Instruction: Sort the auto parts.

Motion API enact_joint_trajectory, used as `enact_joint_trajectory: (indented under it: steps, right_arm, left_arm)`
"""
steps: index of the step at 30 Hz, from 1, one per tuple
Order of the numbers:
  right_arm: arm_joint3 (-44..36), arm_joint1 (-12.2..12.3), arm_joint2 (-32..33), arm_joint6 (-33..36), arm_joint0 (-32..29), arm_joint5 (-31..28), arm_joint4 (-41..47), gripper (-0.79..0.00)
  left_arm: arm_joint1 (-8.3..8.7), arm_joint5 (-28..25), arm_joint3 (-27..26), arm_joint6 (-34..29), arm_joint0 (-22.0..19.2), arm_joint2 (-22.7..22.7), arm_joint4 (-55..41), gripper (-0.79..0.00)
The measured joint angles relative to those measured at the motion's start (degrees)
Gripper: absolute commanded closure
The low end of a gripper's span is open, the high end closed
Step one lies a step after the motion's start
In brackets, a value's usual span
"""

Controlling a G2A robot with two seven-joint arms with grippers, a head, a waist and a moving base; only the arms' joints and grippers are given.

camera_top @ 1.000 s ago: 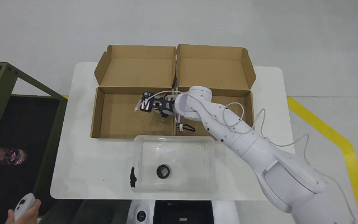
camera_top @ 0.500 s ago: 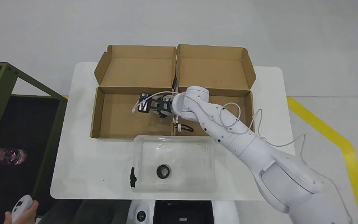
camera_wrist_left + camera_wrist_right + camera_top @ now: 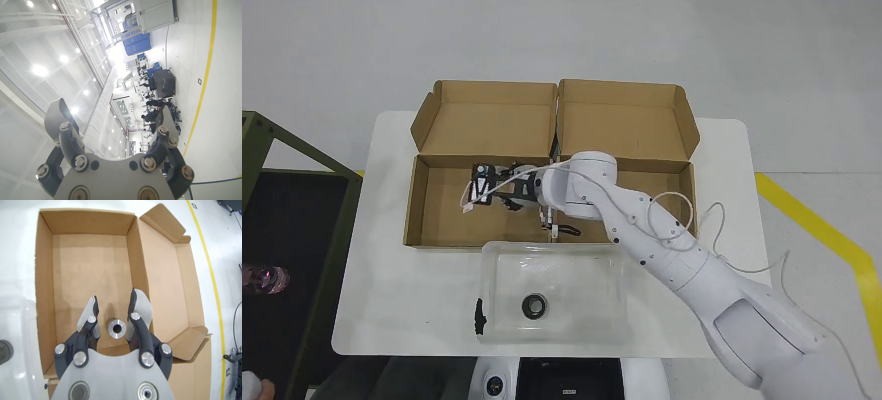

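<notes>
The right gripper (image 3: 114,295) is hanging over the left cardboard box (image 3: 85,262), w/ its two fingers spread open and gripping nothing. The fingers are smooth grey metal shells w/ black ribbed pads on the inner sides. Under them a metal sleeve (image 3: 116,330) is standing upright on the flat brown floor of the box, near the box's wall. It is a short thick cylinder, brushed silver, w/ a round dark hole through the middle. In the right wrist view it is showing btw. the fingers, w/ a gap on each side.

In the top view a second cardboard box (image 3: 627,125) is sitting side by side w/ the first, both w/ lids folded back. A clear plastic bin (image 3: 487,290), rectangular w/ rounded corners, is lying on the white table (image 3: 392,280) just in front of the boxes. A black ring part (image 3: 535,305) is resting on its bottom. A small black piece (image 3: 480,318) is lying just beside the bin's corner.

The left gripper (image 3: 111,106) is pointing up toward the hall ceiling, fingers wide apart and holding nothing.
</notes>
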Motion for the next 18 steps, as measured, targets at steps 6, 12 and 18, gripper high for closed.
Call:
enact_joint_trajectory:
  steps: [6, 12, 18]
  right_arm:
    - [-9.6, 2.1, 3.4, 0.5, -6.2, -3.4, 0.4, -0.308]
    - [-18.4, 4.0, 5.9, 1.8, -12.7, -6.6, -0.9, -0.311]
    - [-24.2, 5.7, 8.0, 2.4, -18.5, -9.5, -2.1, -0.314]
  left_arm:
    - [0.0, 0.0, 0.0, 0.0, 0.0, 0.0, 0.0, -0.785]
    - [0.0, 0.0, 0.0, 0.0, 0.0, 0.0, 0.0, -0.785]
    - [0.0, 0.0, 0.0, 0.0, 0.0, 0.0, 0.0, -0.785]
